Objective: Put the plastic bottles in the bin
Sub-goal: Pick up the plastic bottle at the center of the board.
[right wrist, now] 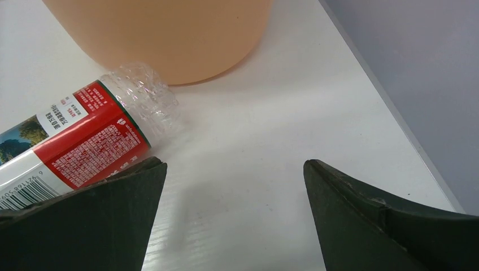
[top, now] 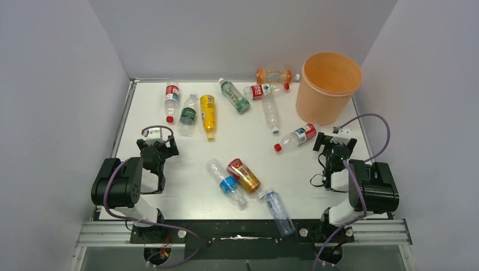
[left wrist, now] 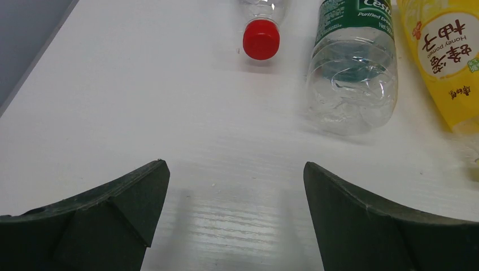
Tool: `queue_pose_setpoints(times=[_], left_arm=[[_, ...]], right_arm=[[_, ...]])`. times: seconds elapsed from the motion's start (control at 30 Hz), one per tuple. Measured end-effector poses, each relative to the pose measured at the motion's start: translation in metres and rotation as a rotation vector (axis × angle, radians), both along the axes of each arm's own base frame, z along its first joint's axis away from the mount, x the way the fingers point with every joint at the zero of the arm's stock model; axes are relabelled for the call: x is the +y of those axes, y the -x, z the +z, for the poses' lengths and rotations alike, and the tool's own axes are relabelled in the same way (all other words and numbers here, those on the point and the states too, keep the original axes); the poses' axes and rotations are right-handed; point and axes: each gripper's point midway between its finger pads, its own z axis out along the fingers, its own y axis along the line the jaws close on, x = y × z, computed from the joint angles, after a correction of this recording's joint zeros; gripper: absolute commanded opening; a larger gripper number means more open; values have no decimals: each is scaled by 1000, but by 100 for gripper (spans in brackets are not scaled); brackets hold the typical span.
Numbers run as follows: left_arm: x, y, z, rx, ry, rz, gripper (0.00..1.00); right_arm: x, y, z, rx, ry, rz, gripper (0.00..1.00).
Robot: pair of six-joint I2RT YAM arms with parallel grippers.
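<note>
Several plastic bottles lie scattered on the white table. The peach-orange bin [top: 329, 84] stands at the back right. My left gripper [top: 157, 140] is open and empty at the left, just short of a red-capped bottle [left wrist: 261, 38], a green-label bottle [left wrist: 353, 79] and a yellow bottle [left wrist: 446, 62]. My right gripper [top: 335, 140] is open and empty too. A red-label bottle [right wrist: 85, 135] lies just beyond its left finger, base toward the bin [right wrist: 164, 34].
Three bottles lie near the front: a blue-label one [top: 225, 182], a red-gold one [top: 243, 174] and a clear one [top: 278, 210] at the table's edge. An orange bottle [top: 275, 75] rests against the back wall. Grey walls enclose three sides of the table.
</note>
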Motion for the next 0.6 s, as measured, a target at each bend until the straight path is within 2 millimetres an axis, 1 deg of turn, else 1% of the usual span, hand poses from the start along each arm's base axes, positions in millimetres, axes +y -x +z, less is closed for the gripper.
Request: queue_pose_setpoints(times=[0.6], left_arm=[[0,0,0,0,0,0,91]], right_arm=[[2,-1,0,0,-2,10,98]])
